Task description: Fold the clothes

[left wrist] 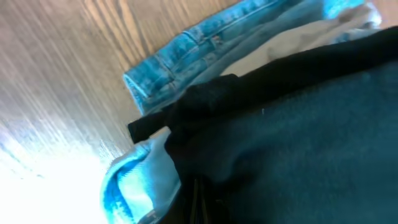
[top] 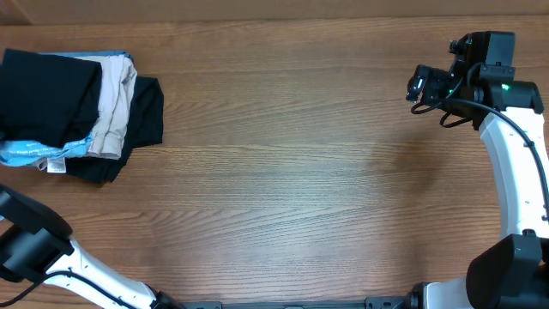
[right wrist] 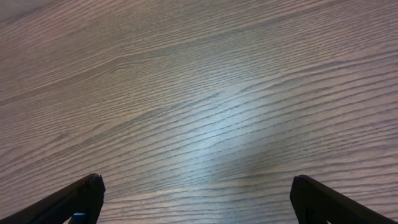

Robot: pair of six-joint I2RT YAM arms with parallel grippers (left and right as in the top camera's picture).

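The black T-shirt (top: pixel 47 94) lies folded on top of a pile of clothes at the table's far left. More black fabric (top: pixel 147 112) sticks out from under the pile on the right. In the left wrist view black fabric (left wrist: pixel 298 130) fills the right side, very close to the camera. My left arm (top: pixel 30 245) is at the lower left edge, and its fingers do not show clearly in any view. My right gripper (top: pixel 419 86) is open and empty over bare wood at the far right (right wrist: pixel 199 186).
The pile also holds a light blue folded garment (top: pixel 34 153) (left wrist: pixel 186 50) and a beige folded one (top: pixel 111 107). The wooden table (top: pixel 300 172) stretches between the pile and the right arm.
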